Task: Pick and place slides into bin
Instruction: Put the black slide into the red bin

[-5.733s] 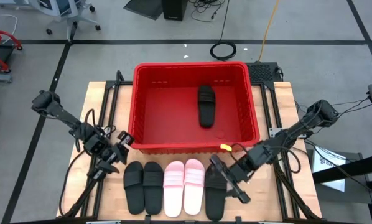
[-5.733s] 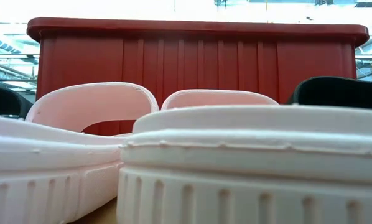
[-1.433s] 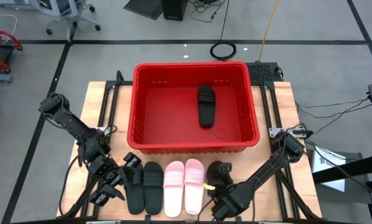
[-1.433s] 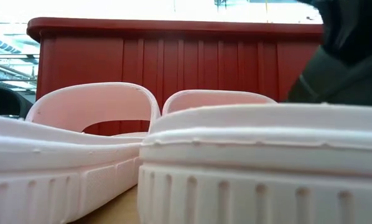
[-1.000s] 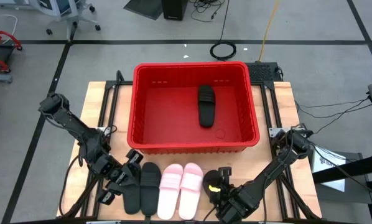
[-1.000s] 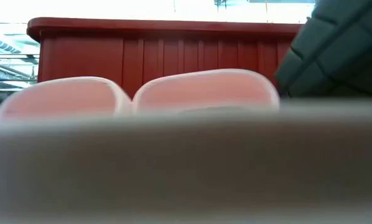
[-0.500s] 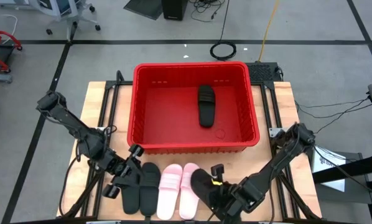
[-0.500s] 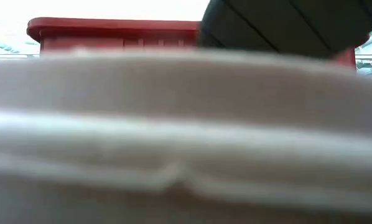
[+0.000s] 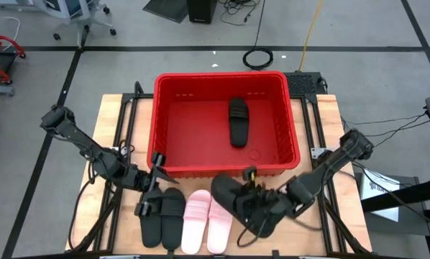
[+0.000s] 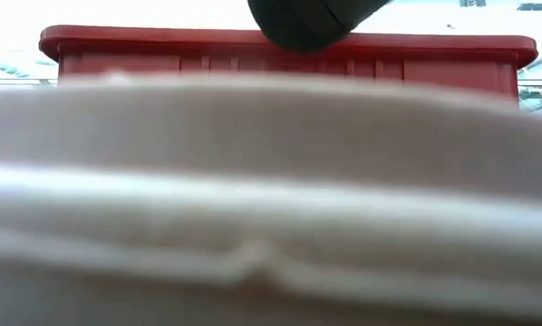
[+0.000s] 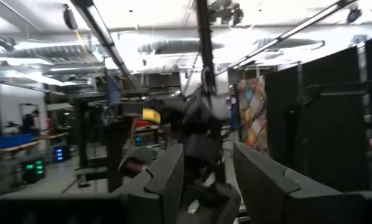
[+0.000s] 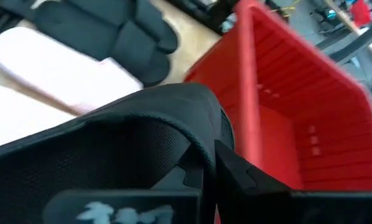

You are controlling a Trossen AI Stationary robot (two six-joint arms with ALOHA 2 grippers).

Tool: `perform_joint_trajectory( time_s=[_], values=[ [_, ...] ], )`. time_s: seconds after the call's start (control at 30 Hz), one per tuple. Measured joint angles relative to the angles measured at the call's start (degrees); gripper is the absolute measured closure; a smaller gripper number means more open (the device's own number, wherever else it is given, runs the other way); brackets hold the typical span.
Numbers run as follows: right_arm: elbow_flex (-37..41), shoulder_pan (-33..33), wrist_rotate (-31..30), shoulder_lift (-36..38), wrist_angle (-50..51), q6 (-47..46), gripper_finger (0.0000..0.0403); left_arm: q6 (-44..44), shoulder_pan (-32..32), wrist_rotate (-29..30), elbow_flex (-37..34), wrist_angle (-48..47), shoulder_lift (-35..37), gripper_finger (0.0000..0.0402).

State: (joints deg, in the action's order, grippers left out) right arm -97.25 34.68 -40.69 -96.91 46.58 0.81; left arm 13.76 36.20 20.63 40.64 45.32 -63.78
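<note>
One black slide [image 9: 229, 196], clamped by the right gripper [image 9: 252, 204] just short of the bin [image 9: 221, 170], could catch its near rim and drop, while the left gripper [image 9: 154, 193] waits part-open by the bench row.

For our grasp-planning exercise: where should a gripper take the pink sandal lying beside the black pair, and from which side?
The pink sandal is probably best gripped by its wide strap, from above: it lies sole-down, strap arched up, and other sandals crowd both long sides.
</note>
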Motion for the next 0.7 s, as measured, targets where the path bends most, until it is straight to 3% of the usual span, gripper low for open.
perform_joint_trajectory(
  time_s=[0.3,0.7],
  values=[
    [0.0,-8.6,3.2,7.0,-0.6,7.9,0.0399,-2.0,-10.1,0.8,0.0,-11.5,6.2,0.0254],
    [-0.1,-19.4,3.4,8.6,-2.6,20.9,0.0399,-3.3,-21.7,-5.5,0.0,-16.0,10.5,0.0254]
  ],
)
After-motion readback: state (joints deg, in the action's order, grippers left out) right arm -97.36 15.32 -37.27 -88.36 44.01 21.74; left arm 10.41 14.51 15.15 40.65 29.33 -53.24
